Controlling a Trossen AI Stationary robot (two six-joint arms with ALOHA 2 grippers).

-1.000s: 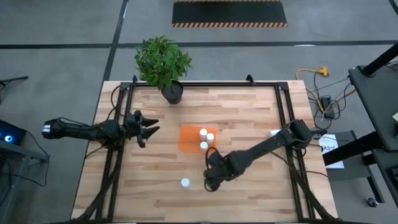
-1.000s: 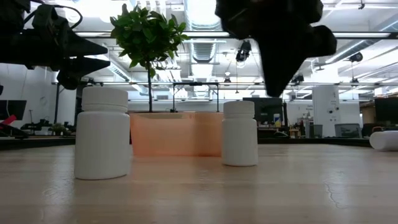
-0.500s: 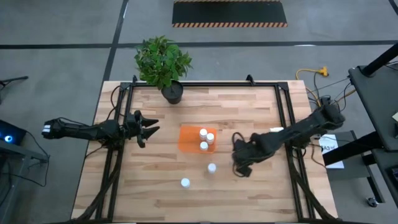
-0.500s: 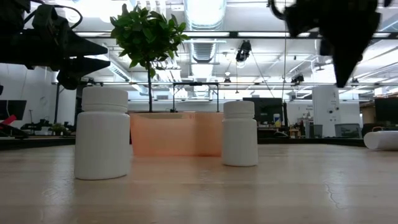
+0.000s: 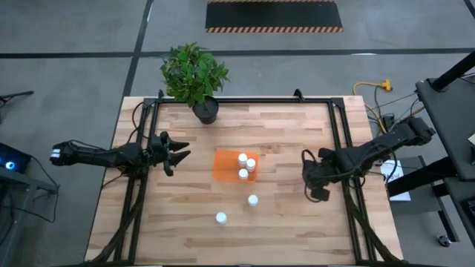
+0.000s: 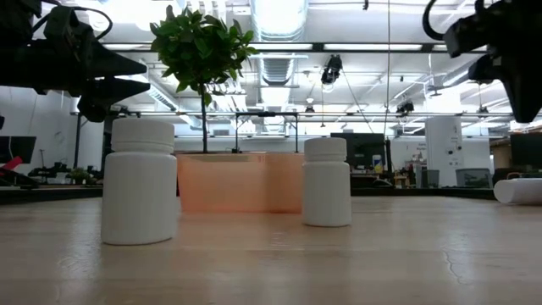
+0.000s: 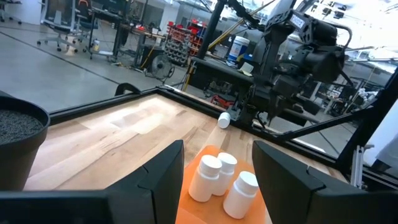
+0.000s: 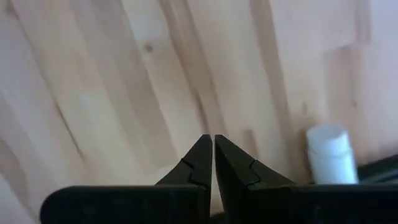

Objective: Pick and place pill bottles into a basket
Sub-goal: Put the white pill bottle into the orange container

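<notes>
right gripper [image 5: 318,194]: fingers closed, empty, near tabletop's right edge
target: lying bottle [image 8: 330,154]
tip: open wide, straddle its body
left gripper [image 5: 178,153]: parted, empty

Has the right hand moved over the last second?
Yes. In the high view the right hand has swung from just below the basket toward the table's right edge, leaving the nearby pill bottle standing.

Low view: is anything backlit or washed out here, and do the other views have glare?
Low view: bright ceiling lights wash out the top, so both arms are dark silhouettes; the two near pill bottles stay sharp. High view: even light, no glare on the table. Left wrist view: a pale sheen on the wood. Right wrist view: soft, with no strong shadow.
</notes>
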